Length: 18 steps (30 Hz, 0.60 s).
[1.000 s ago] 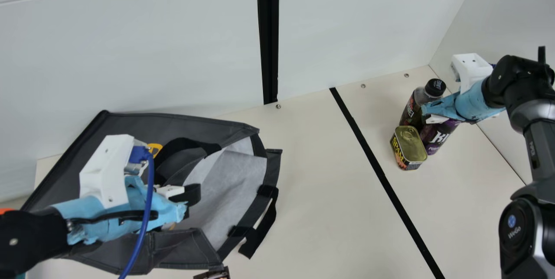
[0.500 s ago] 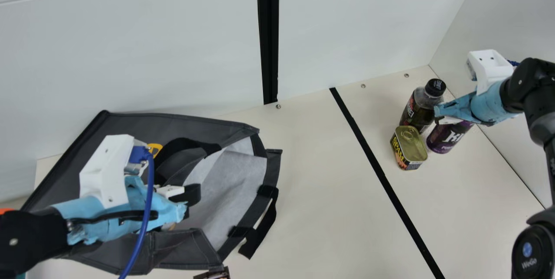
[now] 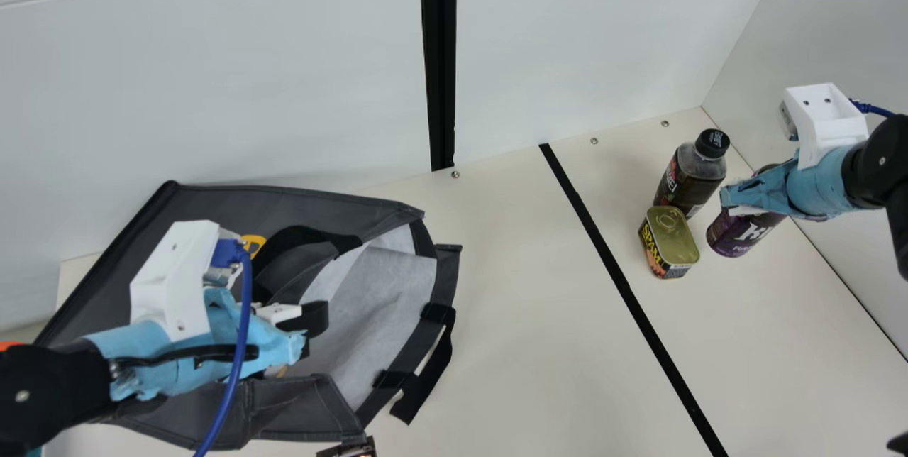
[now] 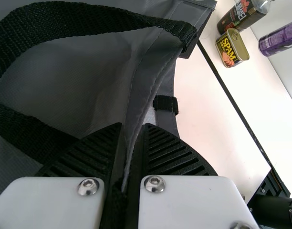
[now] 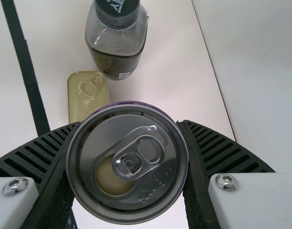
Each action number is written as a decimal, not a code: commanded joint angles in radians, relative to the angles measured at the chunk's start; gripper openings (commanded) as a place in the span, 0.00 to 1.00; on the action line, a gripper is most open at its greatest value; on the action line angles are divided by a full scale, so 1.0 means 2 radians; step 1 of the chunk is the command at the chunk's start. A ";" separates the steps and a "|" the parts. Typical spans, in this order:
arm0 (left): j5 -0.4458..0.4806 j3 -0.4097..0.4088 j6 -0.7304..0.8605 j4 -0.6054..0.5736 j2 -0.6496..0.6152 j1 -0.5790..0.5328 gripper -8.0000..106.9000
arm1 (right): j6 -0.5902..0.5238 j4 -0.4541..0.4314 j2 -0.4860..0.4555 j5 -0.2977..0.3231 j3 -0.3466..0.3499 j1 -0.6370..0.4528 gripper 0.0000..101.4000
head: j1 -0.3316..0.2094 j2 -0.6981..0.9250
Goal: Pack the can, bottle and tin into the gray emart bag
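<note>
In the main view my right gripper (image 3: 738,200) stands around the purple can (image 3: 741,233) at the right. The right wrist view has the can's pull-tab top (image 5: 131,164) between both fingers of my right gripper (image 5: 129,162), which press its sides. The dark bottle (image 3: 689,177) stands upright left of the can, and the Spam tin (image 3: 669,238) is in front of the bottle. My left gripper (image 3: 301,335) is at the gray bag (image 3: 213,207), which lies with its mouth facing right. In the left wrist view, my left gripper (image 4: 131,143) is shut on the bag's edge (image 4: 151,81).
A black strip (image 3: 624,287) runs along the table between bag and groceries. Bag straps (image 3: 425,372) hang out over the tabletop. A small dark object (image 3: 349,449) sits at the near edge. White walls (image 3: 567,38) rise behind and at the right.
My right gripper has moved right, and the can has shifted the same way with it, apart from the bottle and tin. The left arm and the bag have kept still.
</note>
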 commanded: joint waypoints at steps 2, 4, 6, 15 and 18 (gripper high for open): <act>0.000 0.000 0.000 0.000 0.000 0.000 0.16 | -0.001 0.002 -0.019 0.002 0.010 0.004 0.00 | -0.011 0.000; 0.000 0.000 0.000 0.000 0.000 0.000 0.16 | -0.002 0.002 -0.030 0.004 0.017 0.008 0.00 | -0.011 0.000; 0.000 0.000 0.000 0.000 0.000 0.000 0.16 | -0.003 0.003 -0.040 0.005 0.024 0.012 0.00 | -0.011 0.000; 0.000 0.000 0.000 0.000 0.000 0.000 0.16 | 0.001 0.000 -0.079 0.010 0.048 0.040 0.00 | -0.011 0.000; 0.000 0.000 0.000 0.000 0.000 0.000 0.16 | 0.004 -0.003 -0.089 0.012 0.054 0.052 0.00 | -0.011 0.000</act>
